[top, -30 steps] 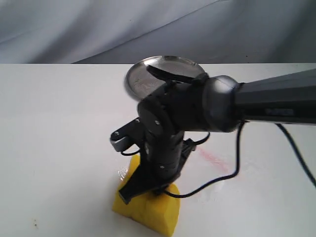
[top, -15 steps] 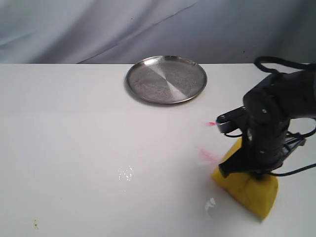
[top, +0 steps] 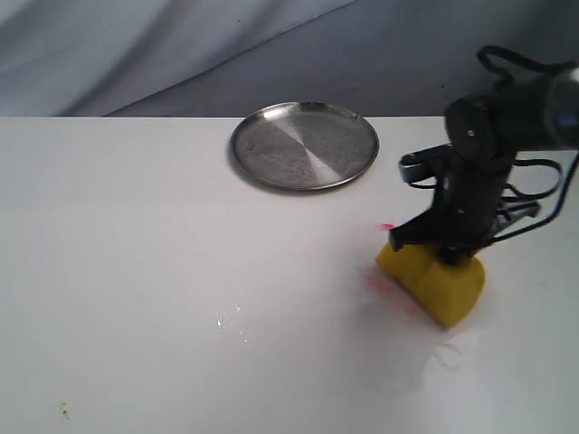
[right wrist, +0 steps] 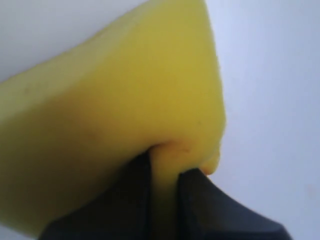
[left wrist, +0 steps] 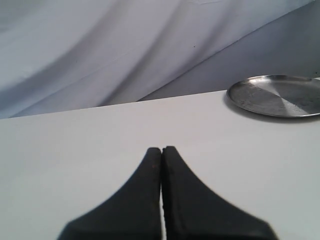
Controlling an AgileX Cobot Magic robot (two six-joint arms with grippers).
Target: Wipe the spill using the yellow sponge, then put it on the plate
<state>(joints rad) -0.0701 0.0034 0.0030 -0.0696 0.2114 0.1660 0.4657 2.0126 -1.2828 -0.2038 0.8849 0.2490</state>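
The yellow sponge rests on the white table at the right, squeezed between the jaws of my right gripper, which comes down on it from above. In the right wrist view the sponge fills much of the frame, with a fold of foam pinched in the gripper. The silver plate lies bare at the back centre, apart from the sponge. No clear puddle shows; only faint wet specks and a pale damp trace remain. My left gripper is shut on nothing, well above the table, with the plate ahead of it.
Thin red streaks mark the table just left of the sponge. A grey cloth backdrop hangs behind the table's far edge. Black cables loop off the right arm. A tiny dark speck sits front left.
My right gripper has dragged the sponge from the front centre across to the right, then back away from the front edge. A damp trace stays where it passed.
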